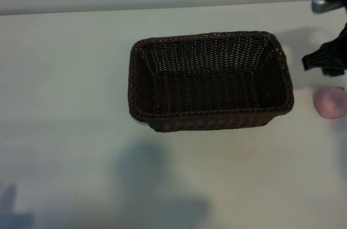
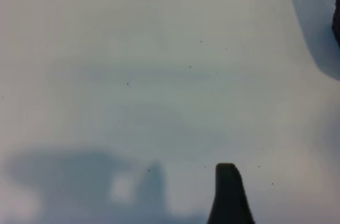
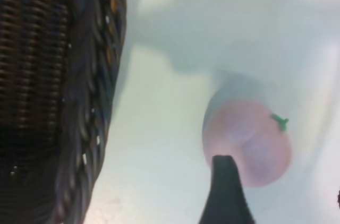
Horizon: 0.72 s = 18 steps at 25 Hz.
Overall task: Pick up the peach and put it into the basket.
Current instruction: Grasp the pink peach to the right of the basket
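The peach lies on the white table at the far right, apart from the basket's right end. It is small, pale pink, with a green stem bit. The dark brown wicker basket stands mid-table with nothing in it. My right gripper hangs just beyond the peach at the right edge, open and holding nothing. In the right wrist view one dark fingertip overlaps the near edge of the peach, and the basket wall rises beside them. My left gripper is open over bare table, with one fingertip showing.
A strip of bare white table separates basket and peach. A silver-grey part of the right arm shows at the top right corner. Arm shadows fall on the table in front of the basket.
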Tool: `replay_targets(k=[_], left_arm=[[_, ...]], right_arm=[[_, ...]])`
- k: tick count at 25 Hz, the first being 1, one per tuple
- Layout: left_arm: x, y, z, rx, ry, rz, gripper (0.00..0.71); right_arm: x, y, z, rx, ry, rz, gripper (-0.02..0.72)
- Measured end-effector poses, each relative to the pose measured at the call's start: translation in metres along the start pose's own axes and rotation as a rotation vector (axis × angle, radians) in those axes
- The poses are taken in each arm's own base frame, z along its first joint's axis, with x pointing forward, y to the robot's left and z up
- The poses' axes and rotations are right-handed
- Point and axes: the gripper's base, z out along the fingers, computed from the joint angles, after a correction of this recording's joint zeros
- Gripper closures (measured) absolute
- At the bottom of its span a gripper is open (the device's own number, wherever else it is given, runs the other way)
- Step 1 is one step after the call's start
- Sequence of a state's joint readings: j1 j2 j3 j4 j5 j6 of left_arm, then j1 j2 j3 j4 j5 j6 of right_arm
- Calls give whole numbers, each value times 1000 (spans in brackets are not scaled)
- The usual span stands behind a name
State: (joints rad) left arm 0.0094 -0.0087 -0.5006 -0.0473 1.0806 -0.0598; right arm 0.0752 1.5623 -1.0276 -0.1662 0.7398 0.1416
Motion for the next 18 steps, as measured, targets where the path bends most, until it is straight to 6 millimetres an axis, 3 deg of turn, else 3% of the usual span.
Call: replay_targets(k=[5, 11, 18], left_arm=[[0, 0, 0, 3, 0, 2, 212], [0, 0, 0, 8, 1, 6, 212], [0, 0, 0, 8, 1, 6, 212]], right_arm=[[1, -11, 29, 16, 73, 76, 168], [6, -29, 48, 14, 136, 183, 131], [9, -25, 64, -50, 176, 194, 128]])
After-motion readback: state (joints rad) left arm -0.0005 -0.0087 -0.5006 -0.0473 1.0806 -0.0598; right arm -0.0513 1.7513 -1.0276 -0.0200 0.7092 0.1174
